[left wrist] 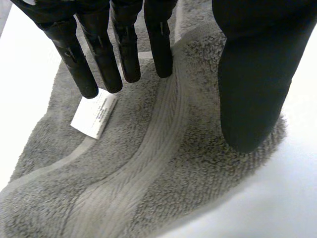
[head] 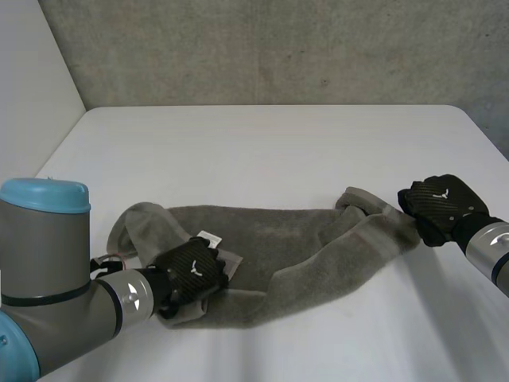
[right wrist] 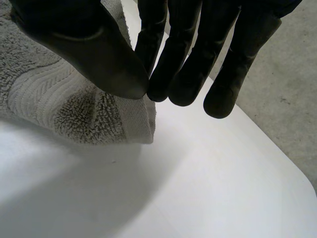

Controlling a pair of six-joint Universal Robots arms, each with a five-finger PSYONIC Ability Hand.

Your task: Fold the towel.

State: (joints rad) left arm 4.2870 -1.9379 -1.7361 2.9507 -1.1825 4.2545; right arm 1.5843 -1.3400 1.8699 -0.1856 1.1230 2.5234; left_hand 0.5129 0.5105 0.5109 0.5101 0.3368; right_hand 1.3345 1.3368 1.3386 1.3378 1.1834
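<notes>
A grey towel [head: 318,247] lies bunched in a long strip across the near half of the white table [head: 278,143]. My left hand [head: 191,274] rests over its near left part, beside a white label [head: 209,237]. In the left wrist view the straight fingers [left wrist: 124,59] and the thumb [left wrist: 252,99] stand apart over the towel [left wrist: 163,163], with the label [left wrist: 94,115] at the fingertips; this hand is open. My right hand [head: 441,207] is at the towel's right end. In the right wrist view that hand [right wrist: 183,64] pinches a corner of the towel [right wrist: 59,99] between thumb and fingers.
A concrete wall [head: 278,48] rises behind the table's far edge. The table's right edge runs close beside the right hand, with the grey wall [right wrist: 282,89] beyond it. Bare tabletop [head: 262,151] stretches behind the towel.
</notes>
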